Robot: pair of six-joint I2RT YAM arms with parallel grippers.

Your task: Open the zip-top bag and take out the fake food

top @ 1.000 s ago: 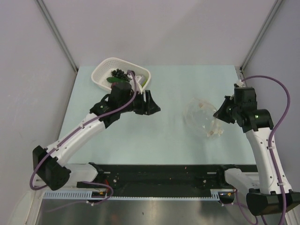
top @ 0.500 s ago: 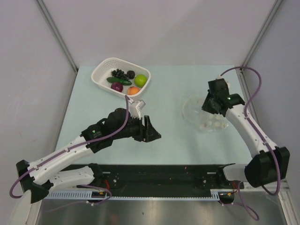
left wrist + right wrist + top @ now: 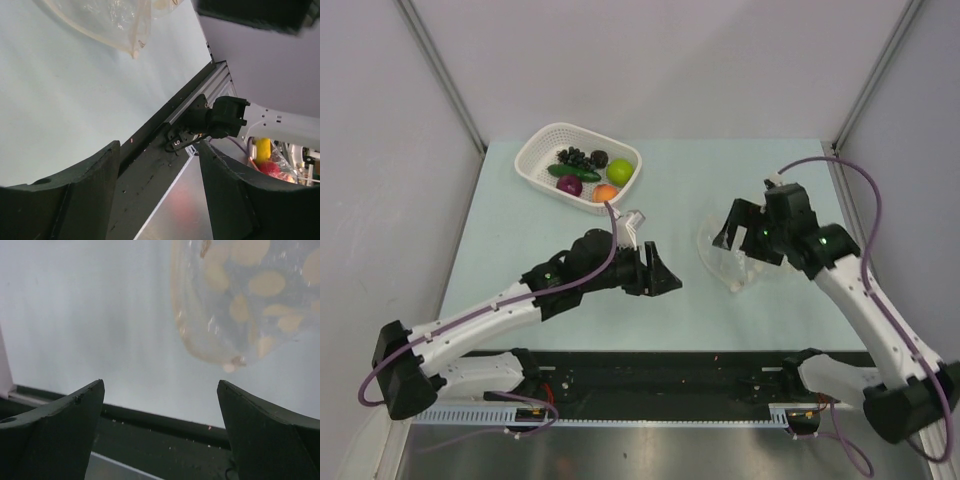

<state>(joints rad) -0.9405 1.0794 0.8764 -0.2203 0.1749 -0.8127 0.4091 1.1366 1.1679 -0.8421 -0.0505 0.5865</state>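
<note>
Pale desk [image 3: 510,220]: bag [image 3: 732,265] lies empty right of centre; food [image 3: 620,170] sits in basket [image 3: 535,148], far-left corner. My left gripper [image 3: 665,277] has pulled back, right gripper [image 3: 735,236] beside bag, both spread. Looks done.

In the top view the left arm [image 3: 480,315] stretches from lower left to centre, left gripper [image 3: 662,278] spread wide. The right arm [image 3: 880,312] arches from lower right, right gripper [image 3: 735,240] spread wider, centre-right.
</note>
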